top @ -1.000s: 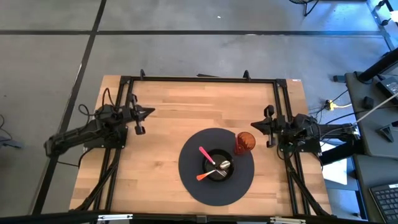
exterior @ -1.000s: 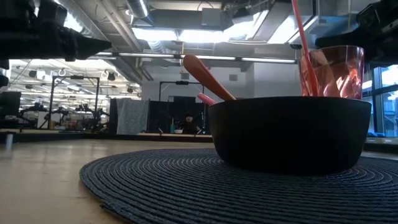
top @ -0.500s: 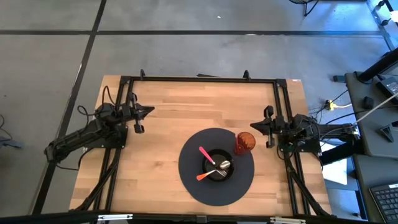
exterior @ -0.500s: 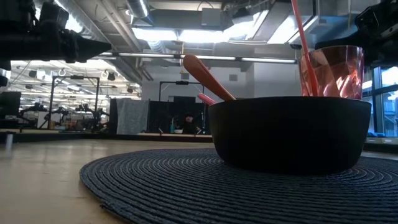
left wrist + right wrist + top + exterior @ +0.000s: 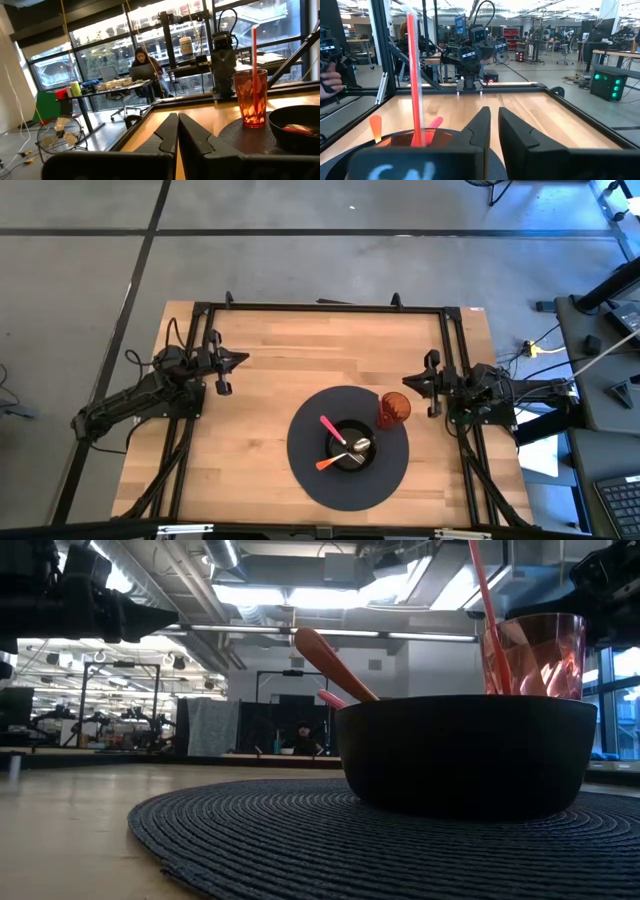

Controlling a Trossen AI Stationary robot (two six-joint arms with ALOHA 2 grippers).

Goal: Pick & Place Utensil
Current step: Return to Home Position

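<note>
A black bowl (image 5: 350, 450) stands on a round dark woven mat (image 5: 305, 470) in the table's near middle. A fork and a spoon, one pink-handled and one orange-handled, lie in it, with their handles leaning on the rim. A red tumbler (image 5: 393, 409) with a red straw (image 5: 254, 47) stands on the mat's far right edge. My left gripper (image 5: 243, 359) hovers shut over the table's left side, pointing level toward the right. Facing it from the right, my right gripper (image 5: 408, 381) has its fingers (image 5: 493, 112) a narrow gap apart, with nothing between them.
A black frame (image 5: 320, 307) runs around the table's edges. Bare wood lies between the two grippers and along the far side. Beyond the table, a person (image 5: 142, 67) sits at a desk and a hand (image 5: 330, 80) shows at the room's edge.
My left arm has swung a little about its base. Its folded rear part has gone slightly toward the table's near edge, while the gripper stays over the same spot. The bowl, utensils and tumbler have kept still.
</note>
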